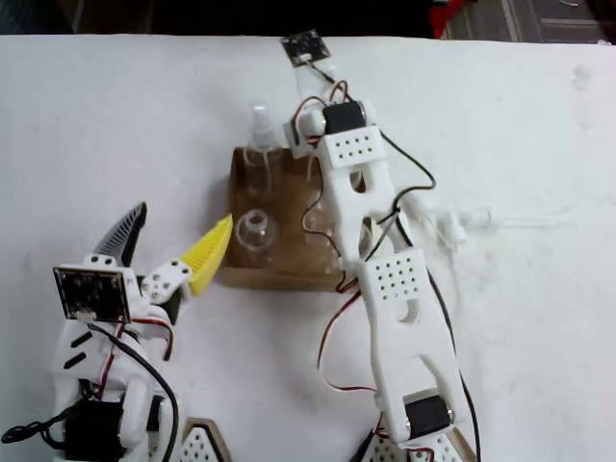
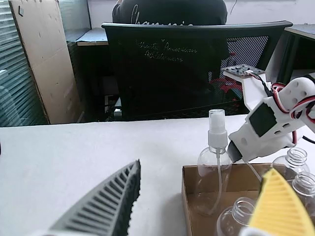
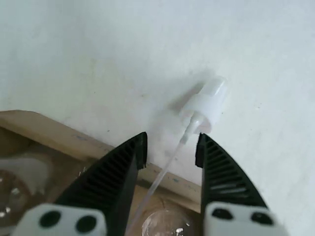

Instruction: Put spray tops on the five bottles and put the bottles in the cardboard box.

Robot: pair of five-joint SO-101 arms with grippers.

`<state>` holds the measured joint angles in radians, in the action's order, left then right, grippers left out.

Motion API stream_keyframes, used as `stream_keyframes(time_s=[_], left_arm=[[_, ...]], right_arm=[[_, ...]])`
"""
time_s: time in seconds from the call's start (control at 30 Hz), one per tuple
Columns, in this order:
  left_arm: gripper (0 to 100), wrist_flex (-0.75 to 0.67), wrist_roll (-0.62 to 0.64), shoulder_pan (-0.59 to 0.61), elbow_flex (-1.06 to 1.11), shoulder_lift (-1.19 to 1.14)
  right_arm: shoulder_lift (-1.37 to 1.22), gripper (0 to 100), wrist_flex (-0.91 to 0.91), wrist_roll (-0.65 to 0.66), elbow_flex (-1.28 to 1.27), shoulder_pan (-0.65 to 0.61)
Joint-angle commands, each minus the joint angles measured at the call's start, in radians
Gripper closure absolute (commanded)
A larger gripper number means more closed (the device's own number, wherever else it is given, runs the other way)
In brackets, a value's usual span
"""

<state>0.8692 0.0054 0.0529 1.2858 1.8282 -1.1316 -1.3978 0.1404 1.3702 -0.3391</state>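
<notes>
We judge the job to be in its early part. One bottle (image 2: 209, 182) stands upright in a far corner of the cardboard box (image 1: 279, 274) with a spray top (image 2: 217, 129) seated on its neck and the dip tube running down inside. Near it in the box we see three open-necked bottles (image 2: 297, 158) with nothing on them. We cannot find a fifth, since the right arm lies across much of the box in the high view. A spare spray top (image 1: 452, 228) lies on its side on the table (image 1: 115, 115), beyond the box's right wall and apart from any bottle. The right gripper (image 3: 171, 142) hangs beside the topped bottle at the far rim of the box, jaws parted a little with the tube of another, loose spray top showing between them. We see nothing pinched in it, though in the left wrist view one finger looks to touch the bottle's neck. The left gripper (image 1: 186, 214) sits beside the box's left wall, spread wide and empty, its yellow fingertip at the box's edge. As we read it, one top is on and at least three are left to fit, while every bottle we see is already in the box.
</notes>
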Motion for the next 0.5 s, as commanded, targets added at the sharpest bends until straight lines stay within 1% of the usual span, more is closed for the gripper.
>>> stream_keyframes(time_s=[0.0, 0.17, 0.47], left_arm=[[63, -0.020, 0.012, 0.012, -0.008, 0.005], [63, -0.020, 0.012, 0.012, -0.009, 0.005], [63, -0.020, 0.012, 0.012, -0.009, 0.005]], right_arm=[[0.065, 78.9, -0.045, -0.012, 0.028, -0.012], [0.107, 80.3, -0.082, -0.012, 0.023, -0.002], [0.054, 80.4, -0.042, -0.012, 0.018, -0.008]])
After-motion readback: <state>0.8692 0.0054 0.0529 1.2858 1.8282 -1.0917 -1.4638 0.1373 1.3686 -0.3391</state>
